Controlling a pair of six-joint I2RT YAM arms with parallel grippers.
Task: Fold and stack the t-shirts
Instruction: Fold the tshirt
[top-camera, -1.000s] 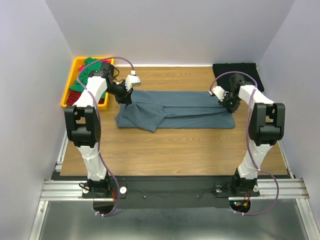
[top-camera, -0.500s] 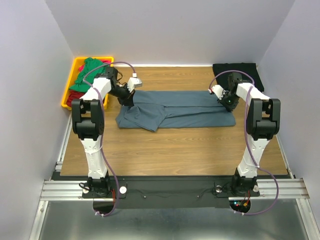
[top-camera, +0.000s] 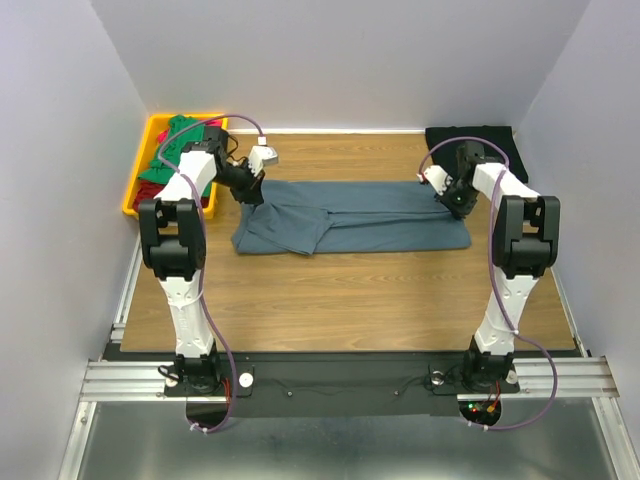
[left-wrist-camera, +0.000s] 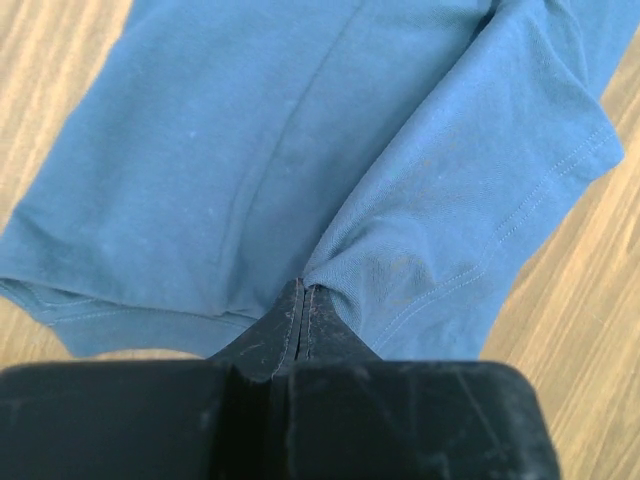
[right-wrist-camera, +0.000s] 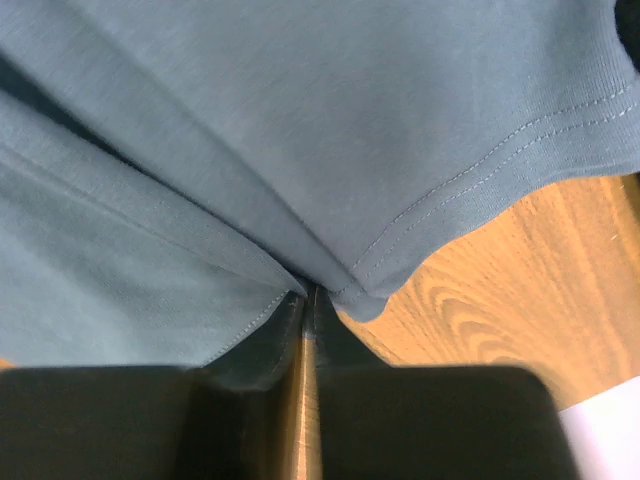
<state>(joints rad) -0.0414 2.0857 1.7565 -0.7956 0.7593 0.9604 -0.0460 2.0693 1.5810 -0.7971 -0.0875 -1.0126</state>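
You have nothing to read here. The blue-grey shirt (top-camera: 370, 215) shows only plain cloth and stitching in both wrist views. From above, any marking on the tray (top-camera: 131, 196) or the table (top-camera: 350, 300) is too small for you to make out.

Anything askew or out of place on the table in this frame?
Nothing spilled or damaged. The blue-grey shirt lies unevenly folded: its left end flares wider toward the near edge, while the right end is straight. The left gripper and right gripper pinch its left and right ends.
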